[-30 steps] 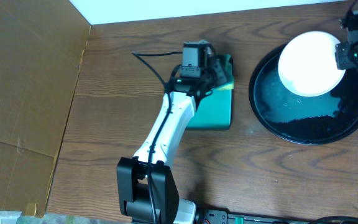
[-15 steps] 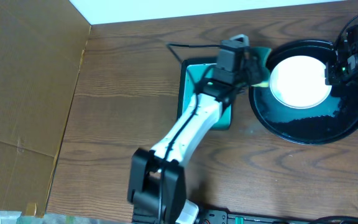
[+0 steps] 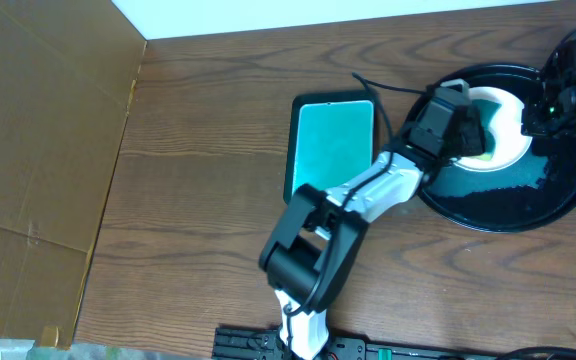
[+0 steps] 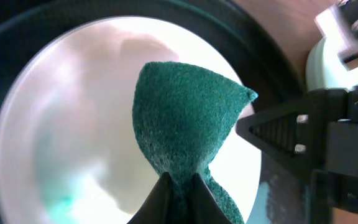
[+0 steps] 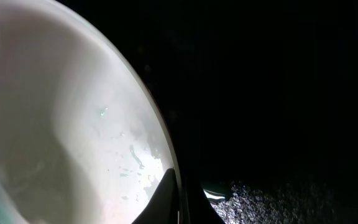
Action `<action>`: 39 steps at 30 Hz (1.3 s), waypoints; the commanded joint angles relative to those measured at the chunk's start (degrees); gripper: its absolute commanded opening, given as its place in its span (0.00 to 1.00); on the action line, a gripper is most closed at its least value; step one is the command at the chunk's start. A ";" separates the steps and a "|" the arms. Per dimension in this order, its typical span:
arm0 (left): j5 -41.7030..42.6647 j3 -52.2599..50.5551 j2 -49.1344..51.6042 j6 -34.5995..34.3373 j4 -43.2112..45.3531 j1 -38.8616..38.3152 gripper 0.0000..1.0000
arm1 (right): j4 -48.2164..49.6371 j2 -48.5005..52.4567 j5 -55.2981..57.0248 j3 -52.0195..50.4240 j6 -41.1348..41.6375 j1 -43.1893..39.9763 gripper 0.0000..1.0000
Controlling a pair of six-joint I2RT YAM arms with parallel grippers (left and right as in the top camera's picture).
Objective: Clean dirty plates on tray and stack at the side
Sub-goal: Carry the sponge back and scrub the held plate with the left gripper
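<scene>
**Inspector:** State of the end effectors?

**Assessor:** The left end effector [image 4: 179,190] is clamped on a folded green scouring sponge [image 4: 182,118], which hangs over the face of a round white rimmed plate [image 3: 503,125]. The right end effector [image 5: 180,199] is closed on that plate's rim at its right side. The plate sits within the large round black tray [image 3: 508,205], at its upper part.

**Inspector:** What does the wipe call for?

**Assessor:** In my judgement, the right grip should hold firm while the sponge is pressed flat and swept across the teal smear [image 4: 61,199] near the plate's lower left in the left wrist view. Light pressure, so the rim does not slip out of the pinch.

**Inspector:** Anything you can't make out?

**Assessor:** The left arm covers much of the plate from overhead. I cannot tell whether the plate lies flat on the tray or is tipped up, nor whether the sponge touches it. Only one plate shows, and no stack is visible on the wooden counter [image 3: 198,150]. The rectangular teal dish [image 3: 333,140] lies just left of the tray.
</scene>
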 commanded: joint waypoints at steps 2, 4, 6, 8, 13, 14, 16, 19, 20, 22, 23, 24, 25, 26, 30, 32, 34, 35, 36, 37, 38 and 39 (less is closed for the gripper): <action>-7.89 -0.13 3.52 -0.39 0.57 0.04 0.07 | -1.03 2.69 1.25 -0.20 1.73 1.09 0.01; -10.19 -0.13 4.74 1.27 0.15 0.52 0.07 | -1.03 2.69 1.25 -0.20 1.66 1.18 0.01; -13.35 -0.13 5.79 4.85 -1.31 1.27 0.07 | -1.03 2.69 1.25 -0.20 1.66 1.25 0.01; -17.20 -0.13 6.25 7.50 -3.06 1.97 0.07 | -1.03 2.69 1.25 -0.20 1.66 1.22 0.01; -25.16 -0.11 6.29 15.39 -2.23 3.93 0.07 | -1.44 2.67 1.22 -0.20 1.66 1.18 0.01; -25.07 -0.11 6.29 16.44 -1.25 4.28 0.07 | -1.46 2.69 1.25 -0.20 1.66 1.20 0.01; -23.19 -0.11 6.29 16.76 2.69 5.07 0.07 | -1.38 2.69 1.22 -0.20 1.66 1.42 0.01; -13.38 -0.11 6.58 16.70 7.98 5.38 0.07 | -1.42 2.69 1.22 -0.20 1.66 1.57 0.01; -9.49 -0.11 6.80 16.65 9.77 5.35 0.07 | -1.46 2.69 1.22 -0.20 1.66 1.57 0.01; -3.39 -0.11 7.23 14.80 12.70 5.18 0.07 | -1.66 2.69 1.22 -0.20 1.66 1.57 0.01; -0.98 -0.11 7.39 13.53 13.68 4.96 0.07 | -1.75 2.67 1.22 -0.20 1.66 1.57 0.01; 1.03 -0.11 7.52 12.90 14.36 4.79 0.07 | -1.79 2.67 1.22 -0.20 1.66 1.57 0.01; 2.86 -0.11 7.52 12.83 14.62 4.66 0.07 | -1.81 2.69 1.20 -0.20 1.66 1.57 0.01; 4.57 -0.11 7.52 12.90 14.80 4.59 0.07 | -1.81 2.67 1.22 -0.20 1.66 1.57 0.01; 13.57 -0.11 7.52 16.79 14.86 4.74 0.07 | -1.84 2.69 1.20 -0.20 1.66 1.60 0.01; 15.80 -0.11 7.52 18.69 13.35 4.72 0.07 | -1.81 2.67 1.20 -0.20 1.66 1.62 0.01; 15.52 -0.11 7.52 20.35 11.30 4.74 0.07 | -1.81 2.69 1.20 -0.20 1.66 1.62 0.01; 15.52 -0.11 7.52 20.85 10.51 4.83 0.07 | -1.81 2.69 1.20 -0.20 1.66 1.62 0.01; 15.54 -0.11 7.50 20.79 9.38 5.03 0.07 | -1.84 2.69 1.20 -0.20 1.66 1.62 0.01; 15.54 -0.11 7.48 20.76 8.57 5.18 0.07 | -1.86 2.67 1.20 -0.20 1.66 1.62 0.01; 15.56 -0.11 7.41 20.68 7.34 5.40 0.07 | -1.86 2.69 1.20 -0.20 1.66 1.62 0.01; 15.54 -0.11 7.30 20.55 6.23 5.51 0.07 | -1.88 2.69 1.20 -0.20 1.66 1.62 0.01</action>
